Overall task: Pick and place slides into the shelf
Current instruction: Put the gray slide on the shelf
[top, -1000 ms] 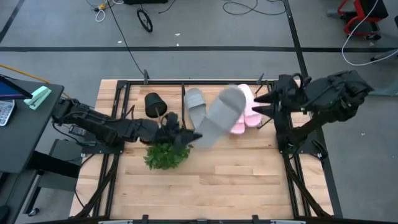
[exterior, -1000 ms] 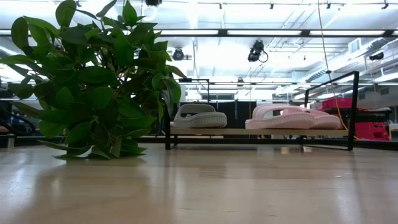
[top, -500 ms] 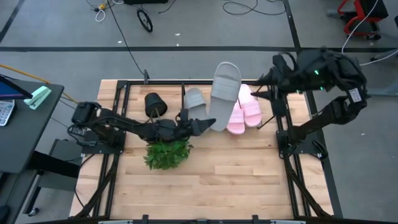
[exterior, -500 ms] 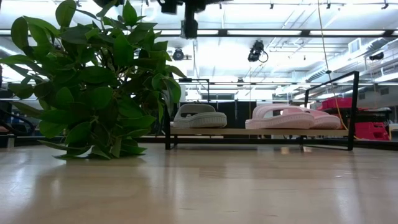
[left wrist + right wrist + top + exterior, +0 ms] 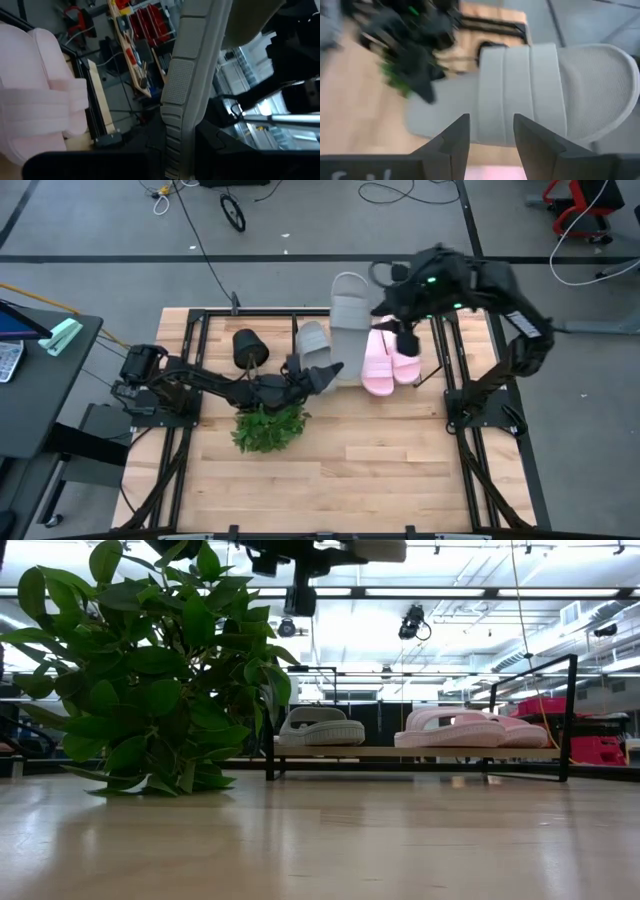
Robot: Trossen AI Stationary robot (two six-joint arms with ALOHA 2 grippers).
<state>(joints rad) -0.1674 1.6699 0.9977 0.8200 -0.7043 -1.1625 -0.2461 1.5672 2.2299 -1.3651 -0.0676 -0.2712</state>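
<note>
High view: left tool reaches across the surface past the plant and grips the heel end of a grey slide, held up over the back of the shelf, between the other grey slide and the two pink slides, which all lie on the shelf board. Right tool sits just beside the raised slide's toe end, above the pink pair; can't tell from here how wide it is. A dark pot lies on the surface at the shelf's left end. Low view: grey slide on shelf sits at the left of the rack, pink slides at the right, a free slot between them; plant stands in front at left; part of an arm and the pale held slide show at the top edge. Left wrist view: held slide seen edge-on, sole tread visible, clamped between the left tool's dark fingers; a pink slide is off to one side. Right wrist view: right tool fingers spread apart, not closed on anything, hovering just over the strap of the held grey slide; left arm is blurred beyond it.
</note>
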